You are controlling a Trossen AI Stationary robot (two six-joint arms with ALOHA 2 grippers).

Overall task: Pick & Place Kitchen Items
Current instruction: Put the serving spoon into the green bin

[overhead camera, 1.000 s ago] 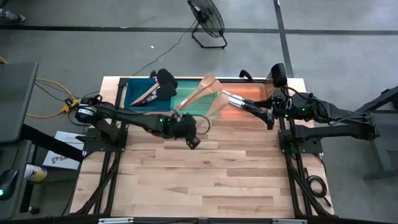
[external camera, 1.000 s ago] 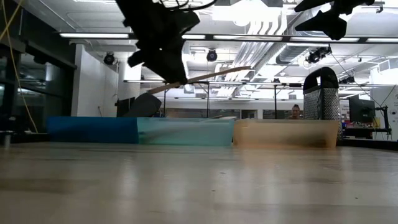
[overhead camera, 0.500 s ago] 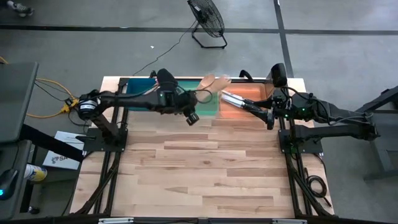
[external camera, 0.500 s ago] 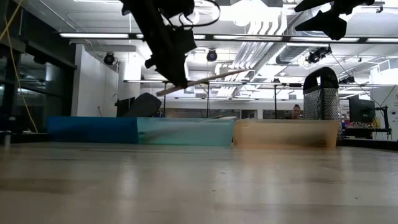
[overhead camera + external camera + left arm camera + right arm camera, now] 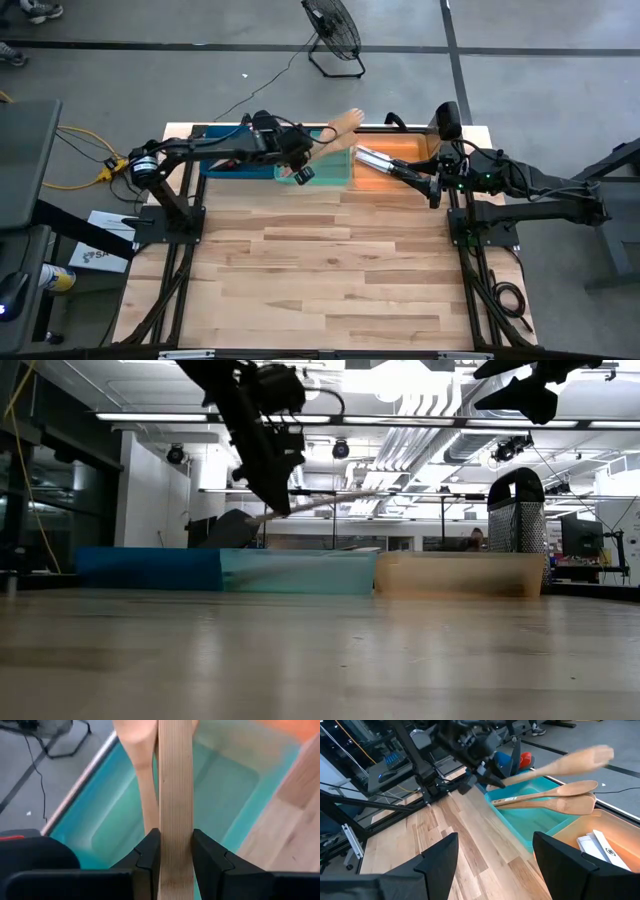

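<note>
- While both arms reach in from the left and right sides, the wooden table point(image 5: 320, 270) lies under them with three bins lined up along the far edge.
- From the robot's left to right those bins are the blue bin point(image 5: 222, 150), the green bin point(image 5: 325, 165) and the orange bin point(image 5: 395, 170), standing side by side and touching.
- Over the green bin hangs the left gripper point(image 5: 176, 851), its two dark fingers point(image 5: 150, 855) closed tight on the flat handle of a wooden spatula point(image 5: 335, 130).
- That wooden spatula is held up in the air, tilted, its broad end pointing past the far rim of the green bin; the low view shows it clear above the bin rims.
- Near the front of the orange bin waits the right gripper point(image 5: 495, 855), its fingers spread wide apart and holding nothing.
- A steel box grater point(image 5: 515, 510) stands upright at the orange bin's right end.
- Two wooden spoons point(image 5: 555, 797) lie together in the green bin, their bowls resting at the rim next to the orange bin.
- A red-headed spatula point(image 5: 525, 758) sits in the blue bin beside dark-headed utensils.
- Some flat pale items point(image 5: 597, 845) lie in the orange bin; what they are cannot be told.
</note>
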